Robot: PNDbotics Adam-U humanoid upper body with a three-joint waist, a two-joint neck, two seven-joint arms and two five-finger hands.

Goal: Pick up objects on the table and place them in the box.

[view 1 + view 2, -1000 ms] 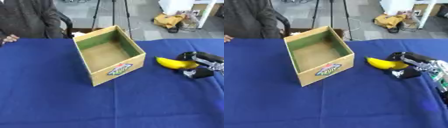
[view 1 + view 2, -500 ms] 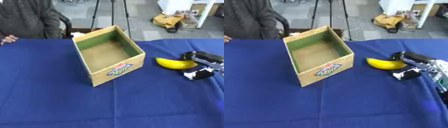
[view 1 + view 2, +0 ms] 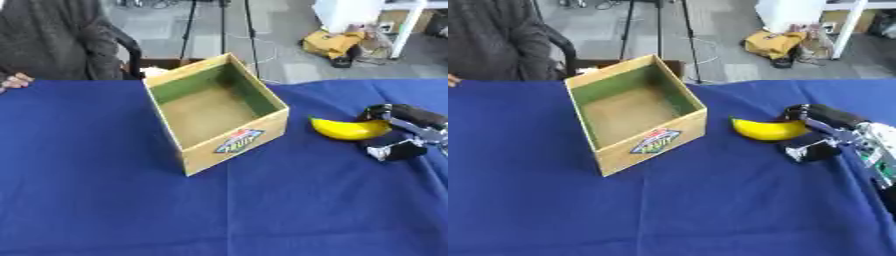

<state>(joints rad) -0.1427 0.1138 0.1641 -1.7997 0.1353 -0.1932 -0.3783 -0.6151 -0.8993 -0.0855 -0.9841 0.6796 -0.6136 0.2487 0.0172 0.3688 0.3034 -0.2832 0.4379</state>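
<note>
Banana [image 3: 348, 129], smooth, curved and yellow, lies on the blue cloth worktop [image 3: 105, 200] right of the open wooden box [image 3: 217, 119]. Black-and-silver right hand [image 3: 822, 134] spreads wide around its right end. Only the right eye view shows the forearm [image 3: 878, 159].

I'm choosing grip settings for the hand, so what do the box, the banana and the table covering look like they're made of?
The box looks like matte tan wood: flat board walls, raw edges, a printed label on the front. The banana has a smooth, slightly glossy yellow skin; real fruit or plastic, I cannot tell. The table covering looks like blue woven cloth: dull, with soft creases.
</note>
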